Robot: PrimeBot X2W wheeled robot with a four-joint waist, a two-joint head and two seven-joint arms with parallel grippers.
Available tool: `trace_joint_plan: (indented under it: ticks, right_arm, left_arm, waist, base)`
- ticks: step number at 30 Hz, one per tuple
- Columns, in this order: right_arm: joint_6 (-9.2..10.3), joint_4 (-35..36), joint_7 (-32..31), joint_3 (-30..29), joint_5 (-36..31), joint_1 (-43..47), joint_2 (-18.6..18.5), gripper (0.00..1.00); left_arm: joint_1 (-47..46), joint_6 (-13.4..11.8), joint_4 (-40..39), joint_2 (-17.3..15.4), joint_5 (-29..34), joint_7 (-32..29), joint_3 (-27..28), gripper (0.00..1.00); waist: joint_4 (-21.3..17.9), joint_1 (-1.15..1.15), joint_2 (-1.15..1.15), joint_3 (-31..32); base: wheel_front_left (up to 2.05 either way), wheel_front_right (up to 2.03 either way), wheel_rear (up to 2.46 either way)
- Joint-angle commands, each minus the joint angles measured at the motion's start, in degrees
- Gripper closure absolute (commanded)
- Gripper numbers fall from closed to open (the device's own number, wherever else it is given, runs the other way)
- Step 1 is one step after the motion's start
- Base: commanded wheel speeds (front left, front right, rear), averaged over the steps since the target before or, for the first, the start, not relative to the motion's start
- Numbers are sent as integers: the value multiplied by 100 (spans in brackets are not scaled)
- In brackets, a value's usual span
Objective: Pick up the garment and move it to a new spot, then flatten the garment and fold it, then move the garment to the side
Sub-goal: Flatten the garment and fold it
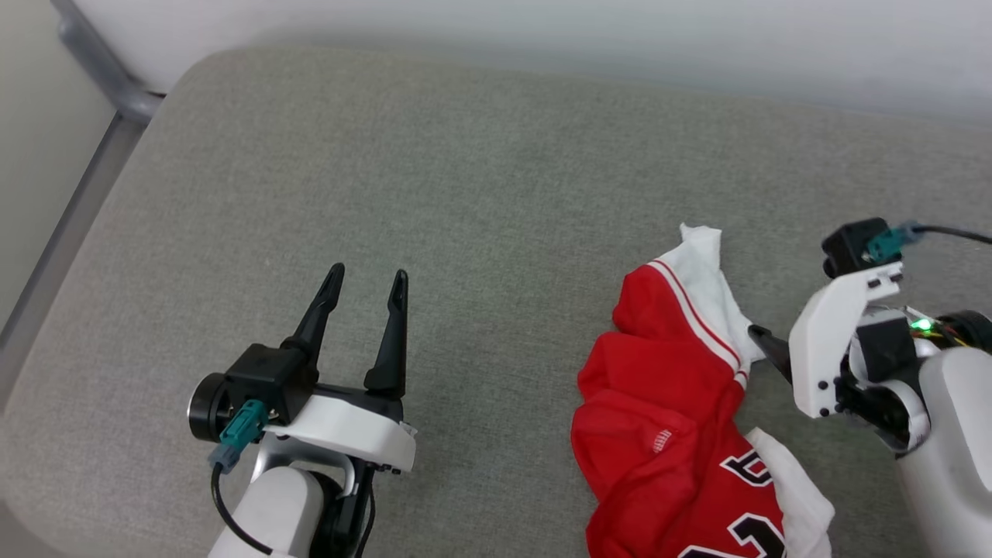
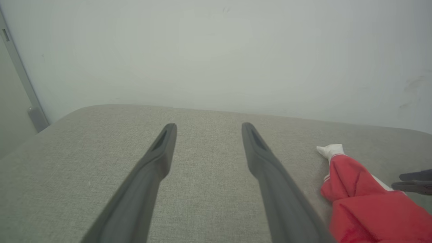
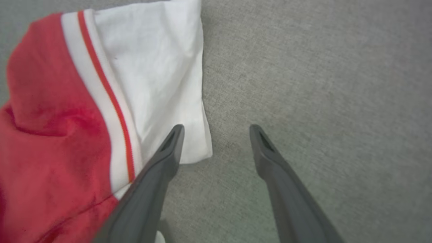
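Plain indoor room: grey upholstered cushion (image 1: 465, 194) against pale wall (image 2: 216, 50).

The robot's pale grey forearms (image 1: 271, 511) carry white wrist shells (image 1: 353, 434), black camera blocks (image 1: 852, 244), teal cable plugs (image 1: 242, 430) and long dark fingers (image 1: 391, 333).

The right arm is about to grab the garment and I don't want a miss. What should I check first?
1. Right gripper open: ok.
2. Sleeve between its jaws: not ok; one finger lies over the sleeve's corner, the other over bare cushion.
3. Fingers touching cloth: cannot tell.
4. Left gripper open and apart from the garment: ok.
5. Garment flat: not ok, crumpled.
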State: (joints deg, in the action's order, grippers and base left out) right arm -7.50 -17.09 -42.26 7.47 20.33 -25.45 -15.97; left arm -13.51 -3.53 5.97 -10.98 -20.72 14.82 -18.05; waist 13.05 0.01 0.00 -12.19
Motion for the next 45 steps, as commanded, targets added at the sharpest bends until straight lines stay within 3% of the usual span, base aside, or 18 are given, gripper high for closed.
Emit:
trace_joint_plan:
  ticks: [1, 8, 9, 10, 11, 20, 24, 28, 29, 33, 38, 42, 43, 44, 45]
  right_arm:
    - [3, -116, -76, 103, 71, -157, -77, 0]
    - [2, -917, -798, 975, 463, -441, -239, 0]
    - [2, -995, -887, 1056, 538, -425, -245, 15]
    - [1, -1029, -900, 1118, 610, -421, -254, 66]
    - [1, -1066, -908, 1156, 663, -447, -268, 100]
    - [2, -419, 295, 1142, 560, -1263, -339, 100]
    - [4, -120, 620, 824, 378, -1335, -357, 100]
    - [3, 115, 767, 90, 220, -892, -452, 100]
    - [3, 253, 761, -630, 50, -370, -498, 100]
    - [3, 308, 723, -1591, -135, 551, -373, 100]
    - [2, 204, 841, -2521, -307, 1525, 63, 100]
    - [2, -83, 1189, -2809, -378, 1933, 439, 100]
    - [2, -159, 1304, -2825, -367, 1965, 518, 75]
    - [2, -224, 1435, -2834, -351, 1970, 579, 31]
    - [2, -262, 1608, -2808, -363, 1961, 625, 0]
  left_arm:
    - [-84, 31, 16, 39, 31, 31, 13, 0]
    - [-128, 145, 95, 186, 66, 48, 153, 0]
    - [-118, 159, 96, 204, 87, 49, 181, 0]
    - [-105, 164, 94, 220, 95, 48, 208, 0]
    - [-88, 183, 96, 230, 103, 49, 244, 0]
    - [30, 283, 206, 287, 266, 39, 453, 0]
    - [132, 300, 270, 293, 323, 38, 471, 0]
    - [247, 295, 307, 272, 346, 39, 481, 0]
    - [358, 271, 316, 233, 357, 39, 490, 0]
    - [514, 232, 322, 175, 330, 15, 508, 0]
    - [619, 197, 287, 119, 289, -43, 532, 0]
    - [650, 162, 262, 85, 259, -81, 546, 0]
    - [655, 159, 256, 73, 249, -81, 558, 0]
    - [662, 150, 253, 62, 242, -91, 567, 0]
    - [673, 145, 250, 55, 245, -97, 570, 0]
  waist:
    - [131, -1, 0, -146]
    - [274, -1, 0, -314]
    - [282, -1, 0, -324]
    - [286, -1, 0, -331]
    - [283, -1, 0, -335]
    - [54, -1, 0, -110]
    - [-99, -1, 0, 121]
    - [-227, -1, 0, 328]
    - [-316, -1, 0, 445]
    - [-442, -1, 0, 561]
    - [-523, -1, 0, 575]
    - [-546, -1, 0, 562]
    - [-556, -1, 0, 556]
    - [-567, -1, 0, 558]
    - [-573, -1, 0, 568]
  base:
    - [0, 0, 0]
    - [0, 0, 0]
    - [0, 0, 0]
    - [0, 0, 0]
    - [0, 0, 0]
    - [0, 0, 0]
    - [0, 0, 0]
    - [0, 0, 0]
    - [0, 0, 0]
    - [0, 0, 0]
    - [0, 0, 0]
    - [0, 0, 0]
    - [0, 0, 0]
    - [0, 0, 0]
    - [0, 0, 0]
